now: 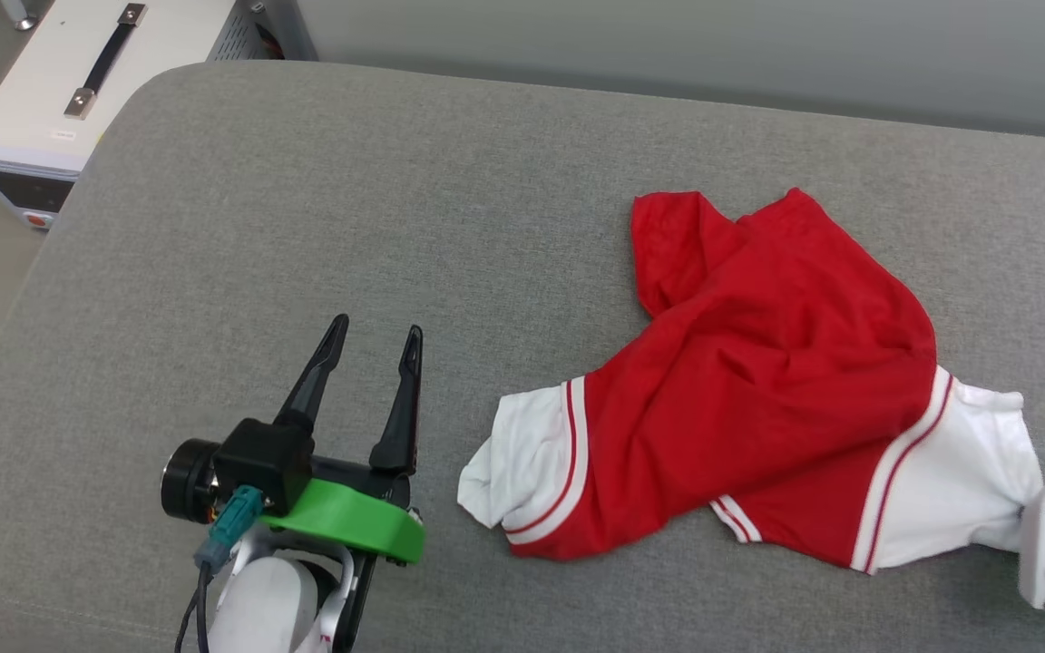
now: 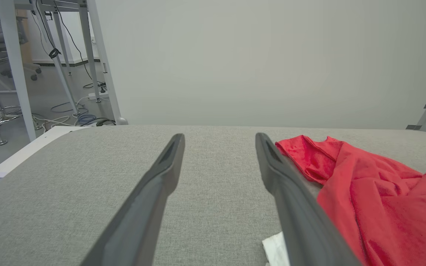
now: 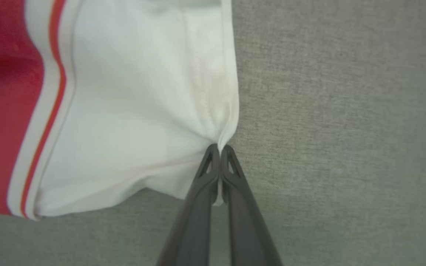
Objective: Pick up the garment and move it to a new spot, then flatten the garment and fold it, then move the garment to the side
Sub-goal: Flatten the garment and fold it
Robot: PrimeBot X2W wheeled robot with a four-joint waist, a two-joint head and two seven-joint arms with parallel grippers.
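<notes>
The right gripper (image 3: 219, 147) pinches the edge of one white sleeve (image 3: 135, 111), fingers pressed together. The left gripper (image 1: 376, 328) is spread wide, holding nothing, near the other sleeve (image 1: 522, 453). One garment (image 1: 758, 363), red with two white sleeves and striped trim, lies crumpled on the right side of the grey cushion (image 1: 305, 181); the left side is open room

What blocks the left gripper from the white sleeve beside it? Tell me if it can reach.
Probably yes. The left gripper is open, and bare grey cushion lies between it and that white sleeve; nothing stands in the way.
</notes>
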